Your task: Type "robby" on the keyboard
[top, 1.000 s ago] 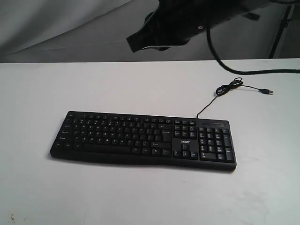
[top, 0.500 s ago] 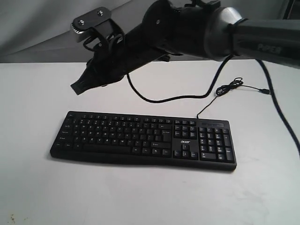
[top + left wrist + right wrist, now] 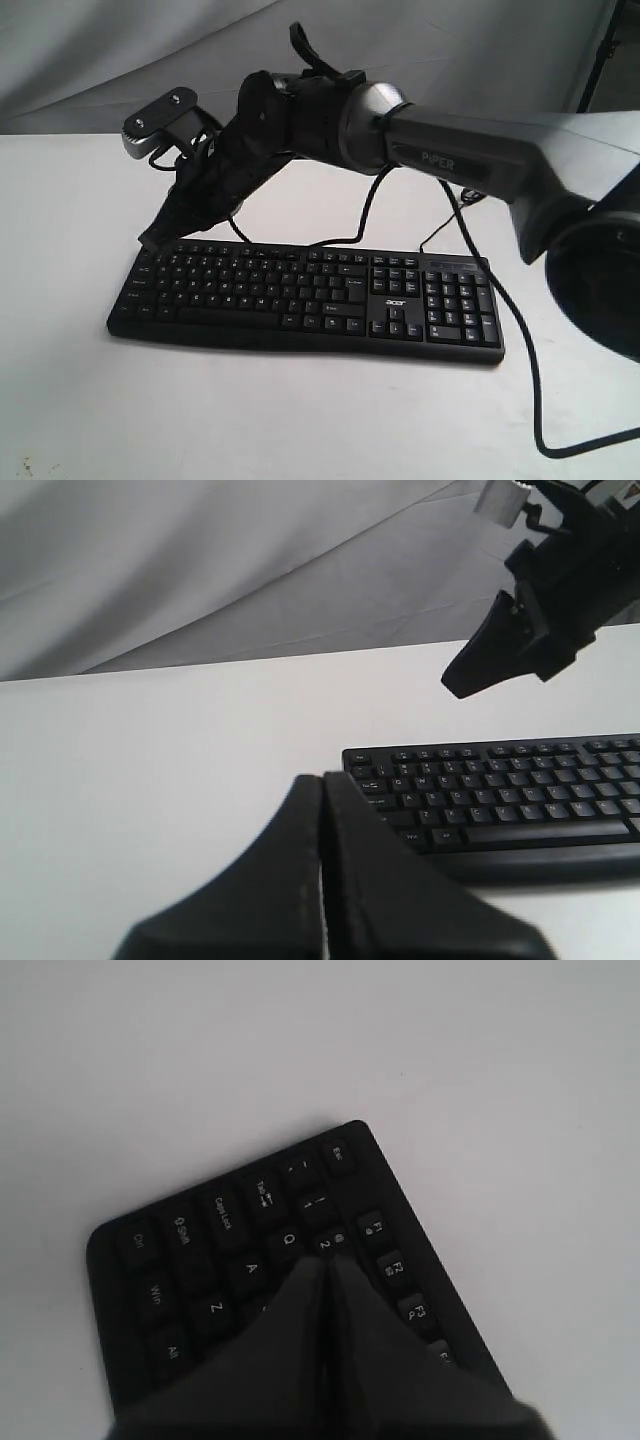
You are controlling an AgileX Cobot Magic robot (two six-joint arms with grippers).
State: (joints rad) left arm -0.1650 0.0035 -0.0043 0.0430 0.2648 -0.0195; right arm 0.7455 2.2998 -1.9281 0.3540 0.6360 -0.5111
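Note:
The black keyboard [image 3: 300, 295] lies flat across the white table [image 3: 80, 400], acer logo near its number pad. My right arm reaches across from the right, and my right gripper [image 3: 150, 240] hangs shut just above the keyboard's far left corner, apart from the keys. In the right wrist view the shut right gripper [image 3: 328, 1258] points down over the 2 and Q keys of the keyboard [image 3: 180, 1280]. From the left wrist view, the shut, empty left gripper [image 3: 322, 780] sits off the left end of the keyboard [image 3: 500, 800], with the right gripper [image 3: 462, 683] hovering above the board.
A black arm cable [image 3: 520, 350] droops over the keyboard's right end and loops onto the table at the right. Grey cloth [image 3: 100, 60] hangs behind the table. The right arm's big elbow [image 3: 600, 270] fills the right edge.
The right arm has swung in from the upper right, down and leftward, bringing its shut gripper low over the keyboard's far left corner. The keyboard has not moved.

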